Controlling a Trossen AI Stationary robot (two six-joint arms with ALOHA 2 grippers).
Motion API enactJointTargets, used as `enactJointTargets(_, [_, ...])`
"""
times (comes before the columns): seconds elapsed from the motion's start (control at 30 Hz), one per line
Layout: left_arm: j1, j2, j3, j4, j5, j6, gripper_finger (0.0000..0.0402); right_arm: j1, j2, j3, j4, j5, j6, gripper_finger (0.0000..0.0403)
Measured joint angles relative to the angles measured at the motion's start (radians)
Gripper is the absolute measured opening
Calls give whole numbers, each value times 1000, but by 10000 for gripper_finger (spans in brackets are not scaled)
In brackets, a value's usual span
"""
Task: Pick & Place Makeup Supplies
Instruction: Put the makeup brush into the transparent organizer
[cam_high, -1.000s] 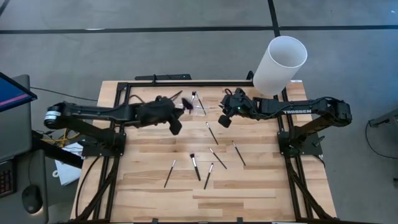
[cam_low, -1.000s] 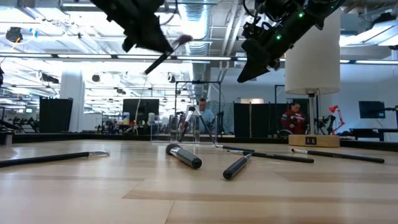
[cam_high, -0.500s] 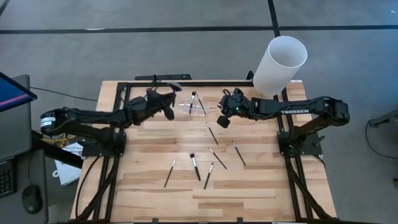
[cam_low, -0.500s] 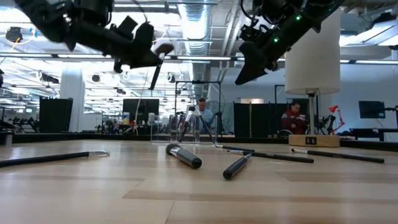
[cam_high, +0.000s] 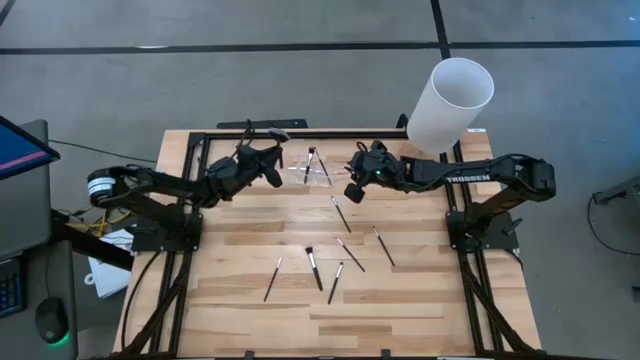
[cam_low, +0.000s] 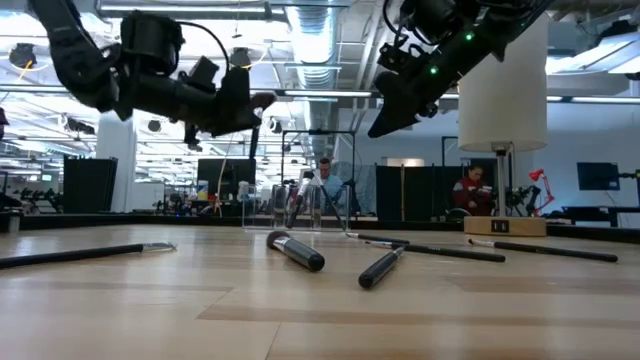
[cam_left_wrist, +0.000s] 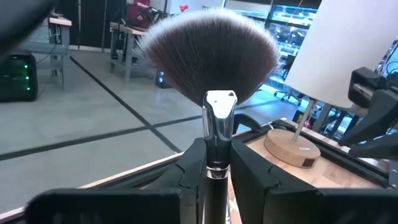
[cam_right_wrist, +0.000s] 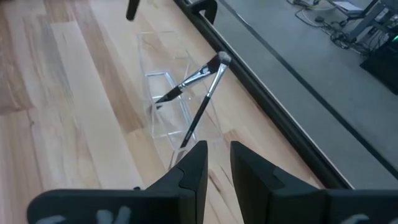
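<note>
Gripping the fluffy dark-headed fan brush (cam_left_wrist: 210, 68) in our clenched left gripper (cam_left_wrist: 216, 163), we should tip its handle down over the small clear plastic holder (cam_high: 316, 170), while our right gripper (cam_right_wrist: 212, 168) hovers nearby, empty and slightly parted.

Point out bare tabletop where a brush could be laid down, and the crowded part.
Bare: the near strip of the table below the loose brushes, and the side under the left arm. Crowded: the middle, and the back by the clear holder.

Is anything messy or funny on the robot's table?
A bit messy: several thin makeup brushes lie scattered at different angles on the wooden table, while only two lean crossed in the clear holder. The left gripper holds the big fluffy brush up in the air. Nothing looks broken or spilled.
</note>
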Motion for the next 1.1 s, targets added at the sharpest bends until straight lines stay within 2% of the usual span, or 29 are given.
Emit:
enactJointTargets(0.17, [0,118,0,126,-7,3,57,0,-3,0,-1,0,-5,61])
enactJointTargets(0.33, [7,184,0,225,-50,9,57,0,-3,0,-1,0,-18,61])
enactJointTargets(0.5, [14,233,11,228,-55,7,57,0,-3,0,0,0,-18,61])
enactJointTargets(0.83, [14,358,108,228,-57,-8,57,0,-3,0,0,0,-18,61])
enactJointTargets(1.1, [14,424,116,226,-63,-53,57,0,-2,0,0,0,-26,61])
